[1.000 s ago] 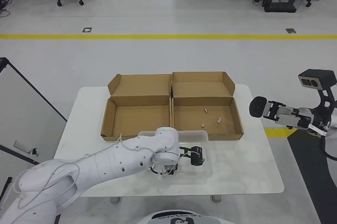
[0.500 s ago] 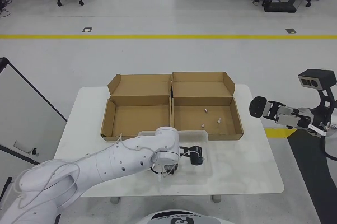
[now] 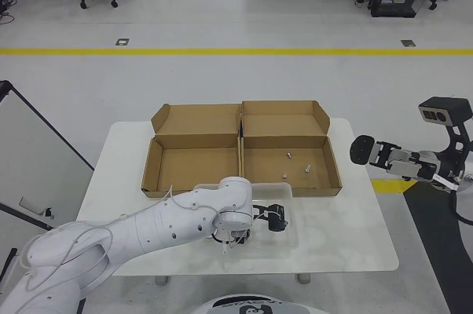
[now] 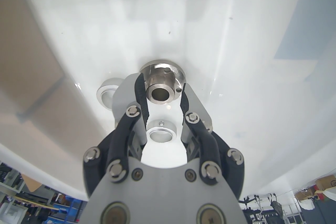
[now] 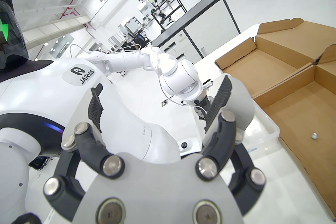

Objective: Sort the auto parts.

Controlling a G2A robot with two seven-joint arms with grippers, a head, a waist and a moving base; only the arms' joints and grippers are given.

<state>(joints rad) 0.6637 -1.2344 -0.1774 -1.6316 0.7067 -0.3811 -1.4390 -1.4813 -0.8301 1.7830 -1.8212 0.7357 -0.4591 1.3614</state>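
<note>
My left gripper is down inside the white plastic bin, part open around the neck of a flanged metal hub. Two silver rings lie on the bin floor beside it: one between the fingers nearer the wrist, another partly hidden behind a finger. In the top view this gripper sits near the bin's middle. My right gripper hangs open and empty beyond the table's right edge, also seen in its own view. Three small metal parts lie in the right cardboard box.
An empty left cardboard box adjoins the right one behind the bin; both have raised flaps. The white table has bare surface right of the bin. A black-framed board stands off the table's left side.
</note>
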